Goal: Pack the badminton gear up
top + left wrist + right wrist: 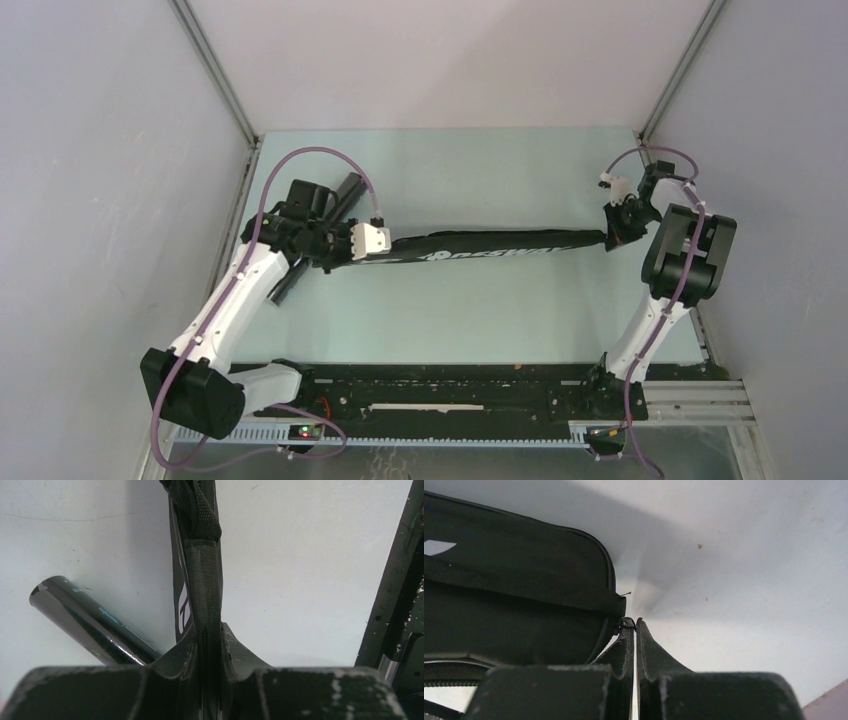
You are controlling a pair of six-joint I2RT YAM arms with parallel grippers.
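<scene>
Soft, limp bag point(480, 245) was stretched between both hands, light and likely to sag. The left hand point(210, 640) clamped its webbing edge; the right hand point(635, 630) pinched the tiny zip pull point(626, 623) — a slip-prone hold. Rigid, glossy tube point(90, 622) lay just beside the left hand.

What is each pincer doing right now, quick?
Left pincer: closed on the black woven strap of the large black racket-shaped fabric bag.
Right pincer: closed on the small metal zip pull at that bag's end.

The bag point(480, 245) stretches across the table point(450, 320), the tube point(349, 188) at its left end.
</scene>
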